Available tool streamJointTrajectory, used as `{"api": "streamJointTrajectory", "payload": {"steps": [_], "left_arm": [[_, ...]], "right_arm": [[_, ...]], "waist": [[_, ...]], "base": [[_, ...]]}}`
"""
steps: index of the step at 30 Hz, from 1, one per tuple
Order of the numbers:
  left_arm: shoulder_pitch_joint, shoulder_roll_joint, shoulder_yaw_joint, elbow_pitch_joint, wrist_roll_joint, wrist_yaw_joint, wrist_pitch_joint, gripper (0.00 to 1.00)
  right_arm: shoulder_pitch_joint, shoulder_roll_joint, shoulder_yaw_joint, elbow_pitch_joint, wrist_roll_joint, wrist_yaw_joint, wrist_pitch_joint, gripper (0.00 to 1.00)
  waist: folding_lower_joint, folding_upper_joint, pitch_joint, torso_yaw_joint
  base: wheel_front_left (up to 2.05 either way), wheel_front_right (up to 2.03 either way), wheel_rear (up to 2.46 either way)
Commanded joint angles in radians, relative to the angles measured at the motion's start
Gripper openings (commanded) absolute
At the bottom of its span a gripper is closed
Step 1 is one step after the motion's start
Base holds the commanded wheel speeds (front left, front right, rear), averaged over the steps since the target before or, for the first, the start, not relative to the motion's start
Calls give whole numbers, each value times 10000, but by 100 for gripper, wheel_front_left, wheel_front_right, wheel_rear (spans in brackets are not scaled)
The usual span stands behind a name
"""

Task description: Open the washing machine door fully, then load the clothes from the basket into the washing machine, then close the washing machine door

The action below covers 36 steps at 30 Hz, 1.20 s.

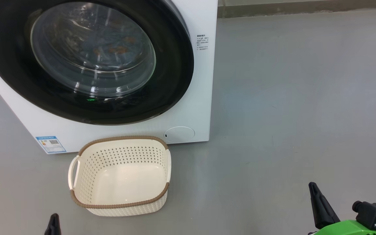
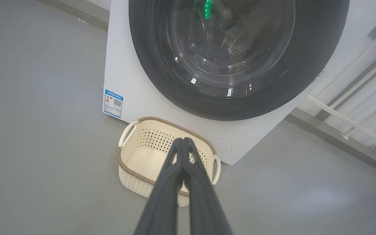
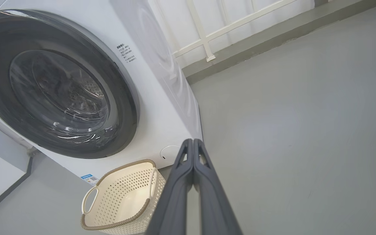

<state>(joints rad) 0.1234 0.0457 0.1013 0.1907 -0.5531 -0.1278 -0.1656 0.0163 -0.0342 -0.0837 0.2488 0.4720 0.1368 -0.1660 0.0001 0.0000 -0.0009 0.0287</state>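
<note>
Left fingers point(image 2: 170, 176) closed, nothing gripped, near left. Basket point(image 1: 119, 205) set on the floor just before the washing machine point(image 1: 202, 98), seen empty. Washing machine door point(image 1: 175, 65) latched flush; clothes point(image 1: 109, 49) glimpsed behind its glass. Right fingers point(image 3: 178, 182) closed, empty, near right. Judged: closing step done, nothing further called for.

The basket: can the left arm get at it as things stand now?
Probably yes. The basket stands open-topped on the floor, and the shut left claw points toward it with nothing between them.
</note>
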Motion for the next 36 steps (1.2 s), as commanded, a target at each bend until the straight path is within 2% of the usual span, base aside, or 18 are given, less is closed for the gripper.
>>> {"api": "streamJointTrajectory", "payload": {"steps": [1,36], "left_arm": [[-427,128,87,-178,-330,-9,98,0],[-1126,97,105,89,-4113,-16,1097,0]], "right_arm": [[-403,-81,-37,-216,353,-18,84,0],[-714,-110,-133,-151,4433,-34,1085,0]], "waist": [[-1,0,1,-4],[-1,0,15,-109]], "base": [[0,0,0],[0,0,0]]}}
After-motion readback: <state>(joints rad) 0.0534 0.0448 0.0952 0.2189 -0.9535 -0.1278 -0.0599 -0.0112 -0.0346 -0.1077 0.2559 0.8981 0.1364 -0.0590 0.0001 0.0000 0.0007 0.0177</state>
